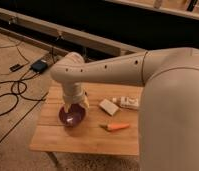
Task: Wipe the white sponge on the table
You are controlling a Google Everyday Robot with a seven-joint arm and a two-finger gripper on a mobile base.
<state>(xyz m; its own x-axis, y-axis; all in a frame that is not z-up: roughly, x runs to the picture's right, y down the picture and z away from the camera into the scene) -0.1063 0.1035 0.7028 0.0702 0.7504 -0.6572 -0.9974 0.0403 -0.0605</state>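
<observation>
A thick white robot arm (143,70) fills the right foreground, reaching left over a low wooden table (83,142). Nearest lies a carrot (115,127). Left of it sits a dark red bowl (73,122), the gripper (76,106) pointing down just above it, fingers (68,107) spread apart, holding nothing. Behind the carrot the white sponge (108,106) lies flat beside a white packet (127,103). Cables (8,95) trail on the floor beyond

I count one round maroon bowl (69,120), one flat cream-white sponge (108,106), one white packet (128,103), one orange carrot (116,127); my gripper (76,105) hangs over the bowl.
</observation>
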